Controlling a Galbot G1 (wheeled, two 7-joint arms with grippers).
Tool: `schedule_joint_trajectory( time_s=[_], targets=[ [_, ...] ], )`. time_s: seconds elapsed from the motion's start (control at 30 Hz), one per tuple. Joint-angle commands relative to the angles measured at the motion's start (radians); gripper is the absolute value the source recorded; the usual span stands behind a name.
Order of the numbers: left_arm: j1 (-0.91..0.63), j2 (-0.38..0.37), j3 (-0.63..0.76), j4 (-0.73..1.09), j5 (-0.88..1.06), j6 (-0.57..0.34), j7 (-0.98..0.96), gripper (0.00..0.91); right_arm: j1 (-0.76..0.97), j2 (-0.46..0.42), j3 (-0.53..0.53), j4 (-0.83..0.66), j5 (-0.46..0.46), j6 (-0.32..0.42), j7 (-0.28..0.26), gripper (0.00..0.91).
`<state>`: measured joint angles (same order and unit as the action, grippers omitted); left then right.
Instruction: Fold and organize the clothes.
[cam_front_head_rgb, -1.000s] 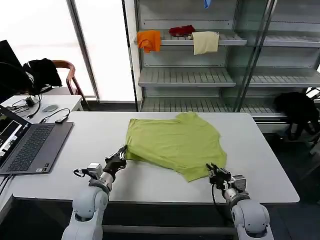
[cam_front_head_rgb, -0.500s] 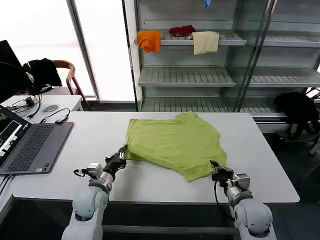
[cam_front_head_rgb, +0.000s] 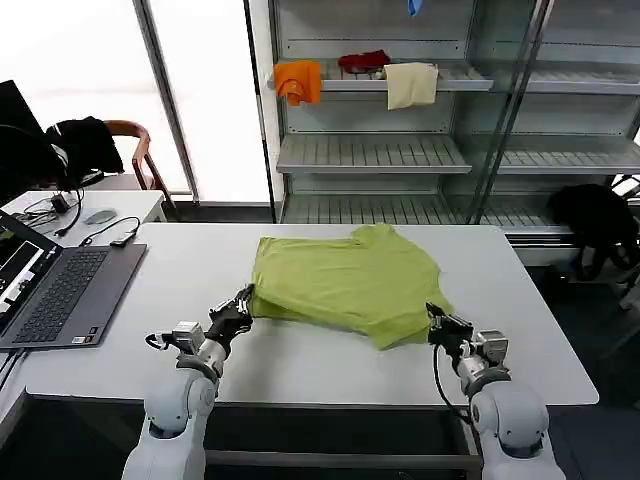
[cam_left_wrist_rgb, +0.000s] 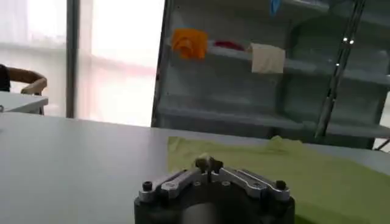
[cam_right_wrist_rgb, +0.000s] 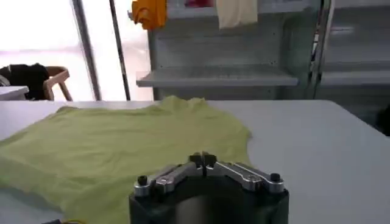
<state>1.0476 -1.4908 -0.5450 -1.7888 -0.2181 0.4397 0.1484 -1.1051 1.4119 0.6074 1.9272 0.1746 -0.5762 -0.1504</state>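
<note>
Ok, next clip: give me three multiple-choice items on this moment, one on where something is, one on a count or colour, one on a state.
1. Where does the T-shirt lie?
A. on the white table
B. on a shelf
C. on the laptop

2. How many cloths hang on the upper shelf?
A. one
B. three
C. five

3. How do the two grippers stand?
A. both wide open above the table
B. one shut, one open
C. both shut on the shirt's near edge

Key: 1 A, the shirt is spread on the tabletop in the head view. 2 B, an orange cloth, a red cloth and a cream cloth hang there. 3 C, the left gripper pinches the near left corner and the right gripper the near right edge, fingers closed in both wrist views.
</note>
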Motion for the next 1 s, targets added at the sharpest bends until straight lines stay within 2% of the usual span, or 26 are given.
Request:
schedule_joint_trajectory(
  time_s=[0.03,0.2,0.27,0.43,1.0],
  targets=[
    [-0.011,-0.006,0.003,0.000,-0.006,0.004,0.000,0.010,0.086,-0.005,-0.006,-0.014,0.019,-0.004,0.027,0.000],
    [-0.012,-0.005,0.001,0.006,-0.010,0.005,-0.002,0.000,0.101,0.000,-0.020,-0.024,0.023,-0.003,0.045,0.000],
    [-0.015,-0.002,0.001,0.009,-0.010,0.005,-0.001,0.000,0.150,-0.004,-0.023,-0.044,0.032,-0.004,0.063,0.000],
    [-0.025,-0.007,0.002,0.019,-0.011,0.006,-0.005,0.010,0.241,-0.020,-0.042,-0.082,0.034,-0.005,0.069,0.000],
    [-0.096,-0.008,0.004,0.122,0.000,0.006,-0.018,0.010,0.348,0.013,-0.045,-0.303,-0.012,-0.002,0.042,0.000]
  ],
)
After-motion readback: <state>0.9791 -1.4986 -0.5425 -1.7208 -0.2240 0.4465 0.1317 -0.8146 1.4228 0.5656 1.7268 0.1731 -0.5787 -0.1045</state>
